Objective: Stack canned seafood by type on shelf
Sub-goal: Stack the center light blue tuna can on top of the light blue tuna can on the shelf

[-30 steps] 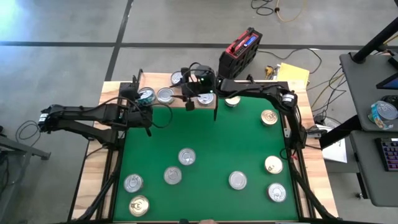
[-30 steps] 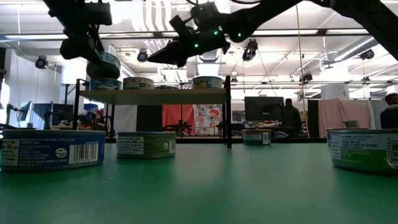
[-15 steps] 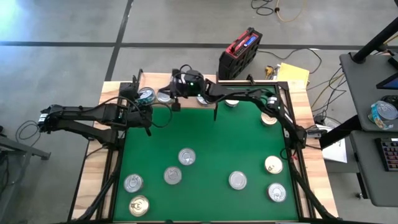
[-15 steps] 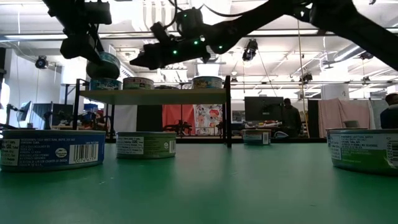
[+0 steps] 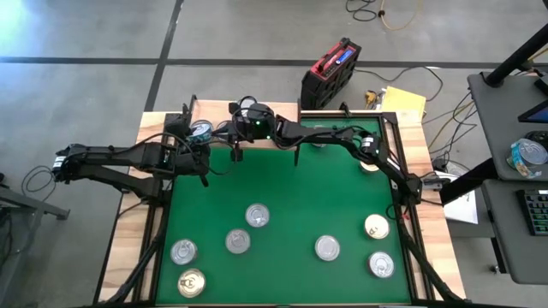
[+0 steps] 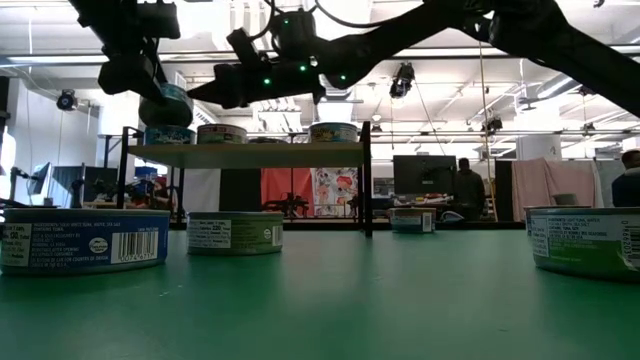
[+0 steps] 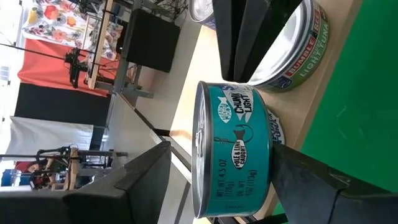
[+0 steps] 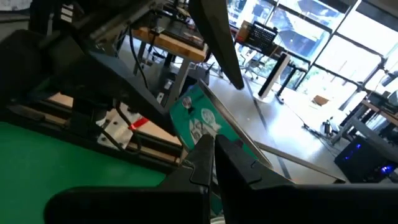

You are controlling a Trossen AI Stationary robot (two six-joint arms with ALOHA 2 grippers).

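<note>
- Left gripper (image 7: 217, 155) at the left end of the small light-wood shelf on thin black legs (image 6: 250, 154), raised above the board; two dark fingers (image 7: 134, 186) pinching a teal-sided round flat tin (image 7: 233, 155) across its sides.
- Same held tin (image 6: 168, 104) hanging a little above a blue-sided tin (image 6: 168, 135) that sits on the board directly beneath the left gripper (image 6: 135, 75); narrow gap between the two, apart as far as can be told.
- From above: left gripper (image 5: 190, 141) and its tin (image 5: 201, 130) over the shelf's (image 5: 291, 137) left end.
- Just beyond the left fingers, a green-banded silver tin (image 7: 292, 46) lying on the board.
- Right gripper (image 5: 237, 141) just to the right of the left one, also over the shelf's left part, arm reaching in from the right; fingers pressed together with nothing between them, seen in the right wrist view (image 8: 214, 155).
- In the low view, right gripper (image 6: 215, 88) hovering above the board, clear of the tins below.
- Below and right of the right gripper: two more tins on the shelf, one pale-sided (image 6: 222, 134), one gold-topped with a teal band (image 6: 333, 132).
- Well away from both grippers, loose silver-topped and gold-topped tins on the green mat (image 5: 300, 205): silver ones (image 5: 258, 216) (image 5: 238, 241) (image 5: 183, 251) (image 5: 327, 248) (image 5: 382, 264), gold ones (image 5: 191, 281) (image 5: 377, 227).
</note>
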